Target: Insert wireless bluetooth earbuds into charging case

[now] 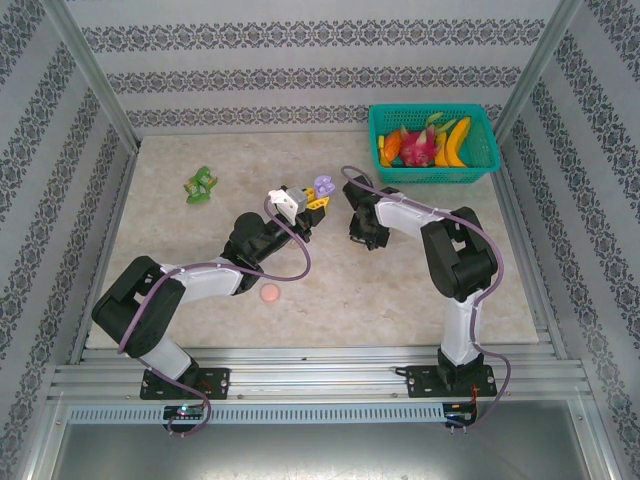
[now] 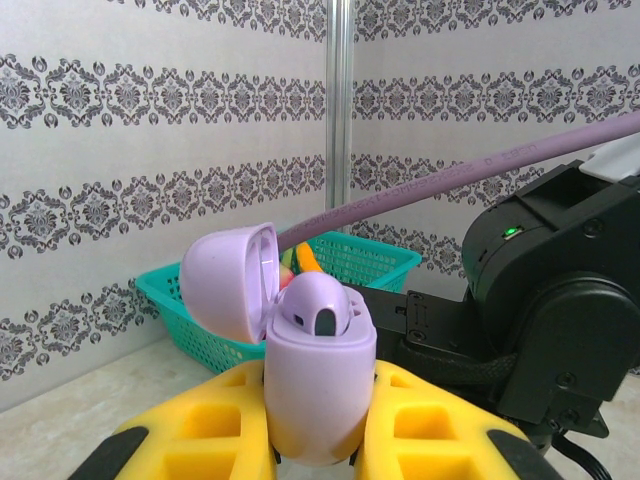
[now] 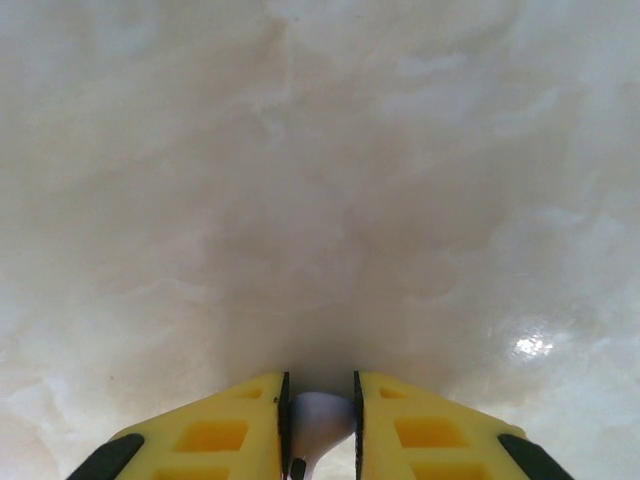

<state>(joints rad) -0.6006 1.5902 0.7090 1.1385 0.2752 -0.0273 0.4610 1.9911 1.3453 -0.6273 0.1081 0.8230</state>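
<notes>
My left gripper (image 2: 318,425) is shut on a lilac charging case (image 2: 315,385) and holds it upright above the table. The case's lid (image 2: 225,280) is swung open to the left. One lilac earbud (image 2: 318,305) sits in the near well of the case. From above, the case (image 1: 322,186) shows at the tip of the left gripper (image 1: 308,200), mid-table. My right gripper (image 1: 360,236) points down close over the marble table (image 3: 320,180), just right of the case. Its yellow fingers (image 3: 420,430) are partly open around a second lilac earbud (image 3: 322,420), stem toward the camera.
A teal basket (image 1: 480,160) of toy fruit stands at the back right. A round pink case (image 1: 270,293) lies on the table by the left arm. A green object (image 1: 201,184) lies at the back left. The right arm's black wrist (image 2: 560,300) looms just beyond the case.
</notes>
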